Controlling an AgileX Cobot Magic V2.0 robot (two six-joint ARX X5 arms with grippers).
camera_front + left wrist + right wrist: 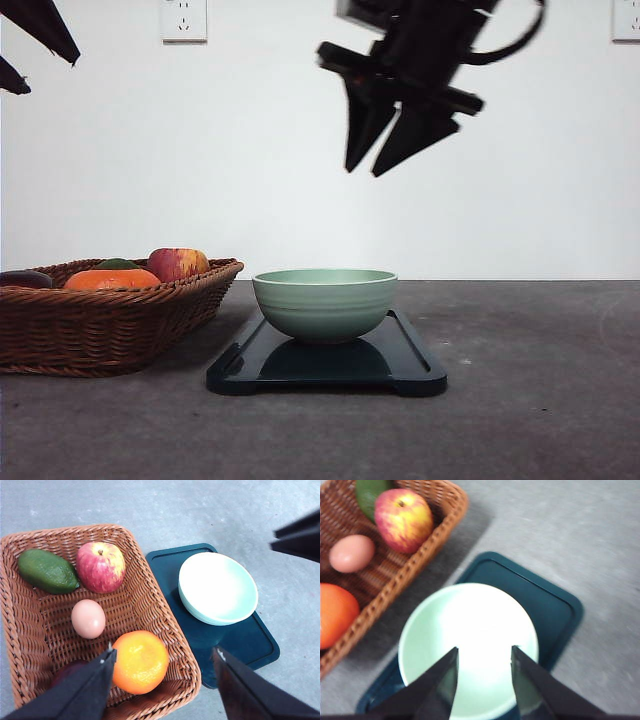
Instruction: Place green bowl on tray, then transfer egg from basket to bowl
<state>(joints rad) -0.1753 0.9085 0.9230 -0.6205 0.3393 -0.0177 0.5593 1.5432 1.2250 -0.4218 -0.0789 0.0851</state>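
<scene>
The green bowl stands upright and empty on the dark tray, to the right of the wicker basket. High above the bowl hangs my right gripper, open and holding nothing; its wrist view looks down past the open gripper into the bowl on the tray. The egg lies in the middle of the basket. My left gripper hovers open well above the basket's near side, also seen at the upper left. The egg is untouched.
Around the egg in the basket lie an avocado, a red apple, an orange and a dark purple item. Bare grey tabletop extends right of the tray. A white wall stands behind.
</scene>
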